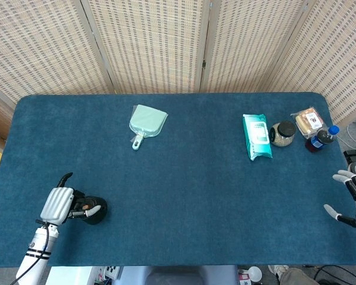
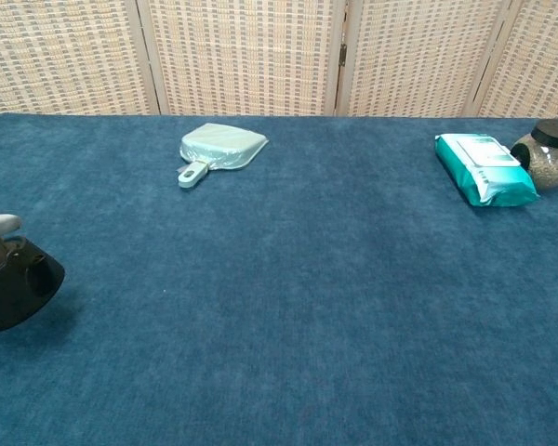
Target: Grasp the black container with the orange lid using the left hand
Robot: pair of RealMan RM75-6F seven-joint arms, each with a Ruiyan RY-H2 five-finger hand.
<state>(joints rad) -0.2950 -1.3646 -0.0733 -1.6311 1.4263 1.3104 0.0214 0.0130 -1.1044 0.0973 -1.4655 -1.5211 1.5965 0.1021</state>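
The black container [image 1: 94, 211] with its orange-knobbed black lid sits near the table's front left corner, tilted and gripped by my left hand [image 1: 60, 203], whose fingers wrap over its top. The chest view shows the same container [image 2: 14, 290] at the far left edge, tipped, with one pale fingertip [image 2: 0, 223] lying over it; the lid is mostly hidden there. My right hand [image 1: 351, 199] hangs at the table's right edge, fingers spread and holding nothing.
A mint dustpan [image 1: 146, 123] lies at the back left centre. At the back right are a teal wipes pack [image 1: 257, 136], a dark-lidded jar [image 1: 282, 133], a wrapped snack [image 1: 310, 121] and a blue-capped bottle [image 1: 321, 139]. A woven screen stands behind the table [image 1: 190, 190].
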